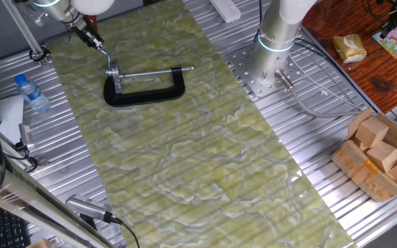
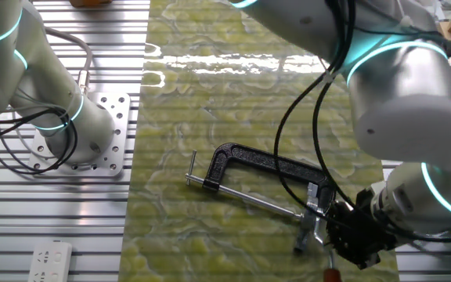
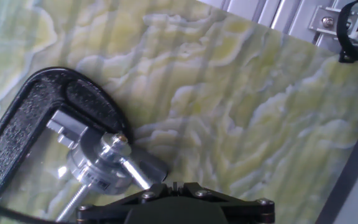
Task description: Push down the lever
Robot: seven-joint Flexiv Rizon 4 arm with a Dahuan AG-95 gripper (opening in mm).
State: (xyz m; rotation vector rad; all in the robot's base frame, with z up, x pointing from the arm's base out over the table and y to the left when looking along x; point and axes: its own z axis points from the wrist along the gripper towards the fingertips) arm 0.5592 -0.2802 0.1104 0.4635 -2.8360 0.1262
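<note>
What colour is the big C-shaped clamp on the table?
The clamp frame is black, lying on the green marbled mat. One fixed view shows it best.

Ribbed metal table (image 1: 302,148): green marbled mat (image 1: 205,145) across it, black C-clamp (image 1: 147,93) upper left; water bottle (image 1: 32,93) far left.

Pincer (image 3: 178,202) cut off by the hand view's bottom edge with fingertips unseen so jaw state unclear, lever (image 3: 129,163) blurred and partly hidden behind it, clamp frame (image 3: 36,106) cropped at left edge, pincer (image 1: 96,43) too small in one fixed view.
</note>
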